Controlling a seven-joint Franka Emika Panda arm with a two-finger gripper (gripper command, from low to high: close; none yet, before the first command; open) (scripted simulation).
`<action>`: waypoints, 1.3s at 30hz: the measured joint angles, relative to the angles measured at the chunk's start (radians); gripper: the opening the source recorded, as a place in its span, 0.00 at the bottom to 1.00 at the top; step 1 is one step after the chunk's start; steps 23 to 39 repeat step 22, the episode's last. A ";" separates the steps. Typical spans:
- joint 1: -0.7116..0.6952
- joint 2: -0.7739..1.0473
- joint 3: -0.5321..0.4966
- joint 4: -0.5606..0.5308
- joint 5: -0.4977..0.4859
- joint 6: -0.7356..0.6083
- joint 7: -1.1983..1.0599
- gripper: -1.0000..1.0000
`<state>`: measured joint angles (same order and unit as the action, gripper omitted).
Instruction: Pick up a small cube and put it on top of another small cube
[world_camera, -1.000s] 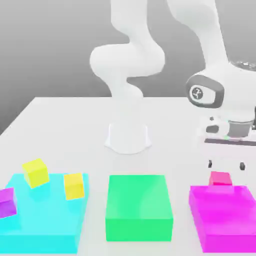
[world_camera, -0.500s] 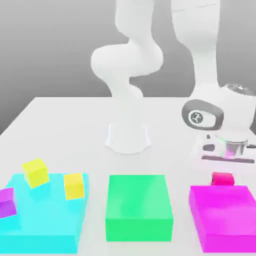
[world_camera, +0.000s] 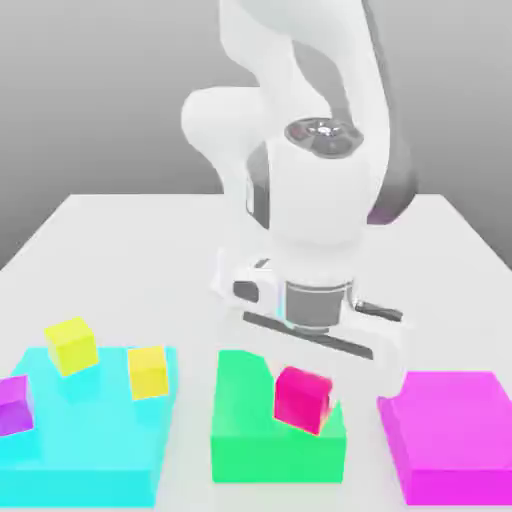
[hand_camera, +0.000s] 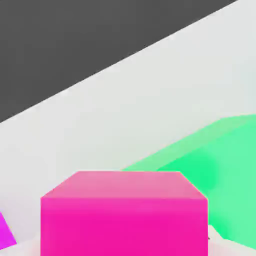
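**Pink cube carried above the green block**

Over the middle of the table, the gripper (world_camera: 303, 385) hangs closed on the small cube (world_camera: 302, 399), a hot-pink cube with plain faces. It is gripped just under the hand and sits slightly tilted above the flat green block (world_camera: 243, 413), toward that block's right side in the exterior view. Whether it touches the green surface cannot be told from that view. Through the hand view the small cube (hand_camera: 124, 212) sits close before the camera, with the green block (hand_camera: 220, 165) behind it and the white table (hand_camera: 150, 100) running beyond.

At the exterior view's left lies a flat cyan block (world_camera: 95, 440). Two yellow cubes rest on it: one yellow cube (world_camera: 71, 345) at its far left corner, tilted, and another yellow cube (world_camera: 147, 372) near its far right edge, upright. A small purple cube (world_camera: 14, 405) sits at the cyan block's left edge, partly cut off by the frame.

At the exterior view's right lies a flat magenta block (world_camera: 455, 430), well apart from the held cube. A sliver of that magenta colour (hand_camera: 5, 232) shows at the hand view's edge.

Behind the blocks, the white arm's base (world_camera: 256, 275) stands on the table, and the arm bends forward over the green block.
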<state>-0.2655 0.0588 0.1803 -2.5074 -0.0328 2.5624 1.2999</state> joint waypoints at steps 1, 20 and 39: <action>-0.048 -0.001 -0.021 0.021 0.005 -0.021 -0.042 0.00; -0.376 0.090 -0.160 0.158 0.030 -0.064 -0.352 1.00; -0.376 0.030 -0.160 0.171 0.031 -0.137 -0.353 1.00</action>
